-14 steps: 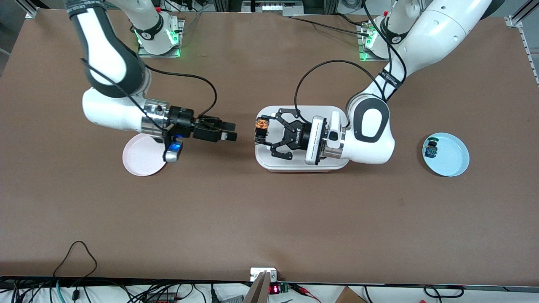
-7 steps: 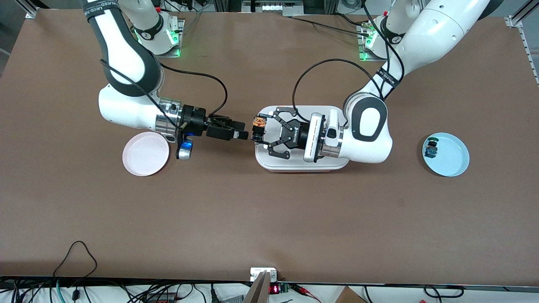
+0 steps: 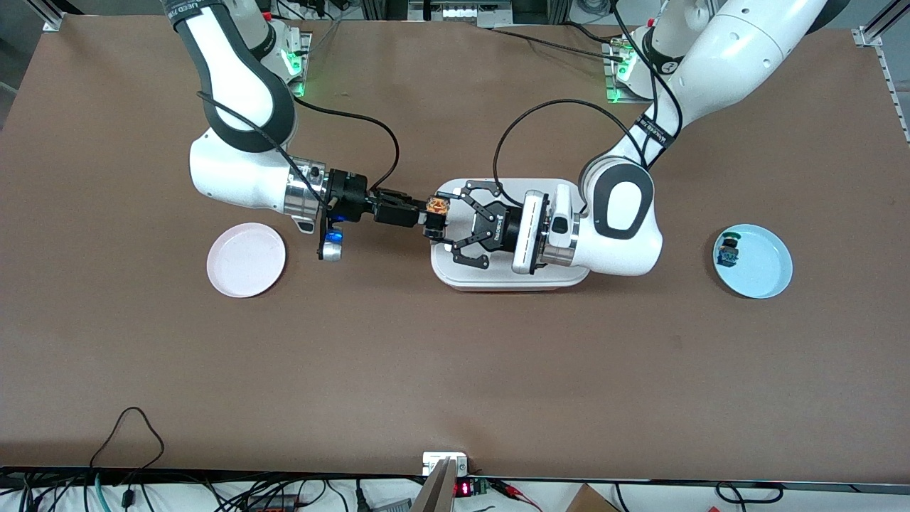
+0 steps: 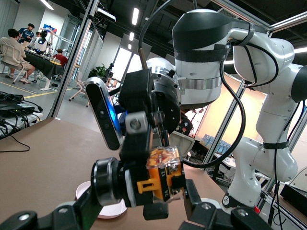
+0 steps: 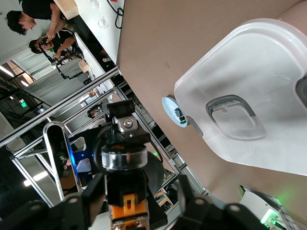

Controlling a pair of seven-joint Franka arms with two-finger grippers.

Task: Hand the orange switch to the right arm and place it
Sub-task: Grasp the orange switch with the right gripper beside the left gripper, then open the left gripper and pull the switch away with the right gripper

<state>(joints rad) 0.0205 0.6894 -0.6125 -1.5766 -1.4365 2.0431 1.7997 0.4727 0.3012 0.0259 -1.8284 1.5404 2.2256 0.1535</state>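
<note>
The orange switch [image 3: 436, 208] is up in the air, over the right-arm edge of a white tray [image 3: 512, 279]. My left gripper [image 3: 436, 223] is shut on it. In the left wrist view the switch [image 4: 163, 178] shows its orange body and black ring between my left gripper's [image 4: 144, 201] jaws. My right gripper [image 3: 414, 212], on the arm with the silver wrist band, has come up to the switch with its fingers open. In the right wrist view the switch [image 5: 125, 201] sits between the spread jaws of my right gripper [image 5: 136, 203], with a gap at one side.
A pink plate [image 3: 246, 260] lies toward the right arm's end. A light blue plate [image 3: 766, 276] toward the left arm's end holds a small dark switch with green and blue parts [image 3: 729, 249]. Black cables loop above both wrists.
My right arm has moved from over the pink plate toward the left gripper, and its open fingers have reached the switch. My left gripper has shifted only slightly, still holding the switch.
</note>
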